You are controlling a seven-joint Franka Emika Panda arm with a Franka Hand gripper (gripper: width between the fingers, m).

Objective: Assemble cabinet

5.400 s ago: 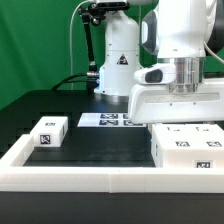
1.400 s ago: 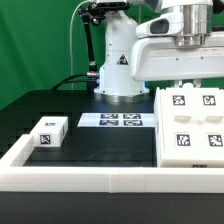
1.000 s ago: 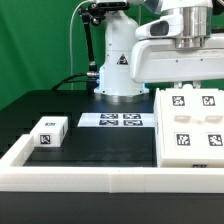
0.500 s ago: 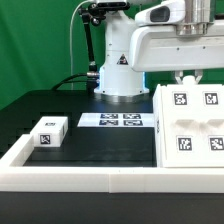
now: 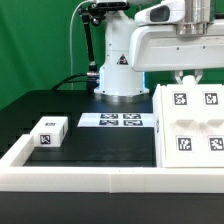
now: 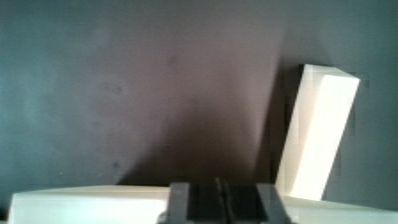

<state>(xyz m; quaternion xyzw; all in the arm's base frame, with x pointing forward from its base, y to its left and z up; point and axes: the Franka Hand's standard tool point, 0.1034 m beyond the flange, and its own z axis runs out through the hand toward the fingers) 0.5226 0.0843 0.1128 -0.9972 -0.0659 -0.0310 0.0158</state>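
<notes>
The cabinet body [image 5: 190,125], a large white box, stands at the exterior view's right and shows several tags on its face. My gripper [image 5: 188,78] hangs just above its top edge. In the wrist view the fingers [image 6: 192,203] stand close together with nothing visible between them. A white surface [image 6: 89,205] lies beside them, probably the body's top. A small white tagged block [image 5: 48,131] lies on the table at the exterior view's left, far from the gripper.
The marker board [image 5: 118,121] lies flat at the table's middle back. A low white border rail [image 5: 90,176] runs along the front and left. The white robot base [image 5: 120,60] stands behind. A long white bar [image 6: 320,130] shows in the wrist view; I cannot tell which piece it is.
The body lay flat under the gripper 5.4 s ago and now stands with its tagged face showing. In the last second the hand rose slightly and shifted right, while the body barely moved.
</notes>
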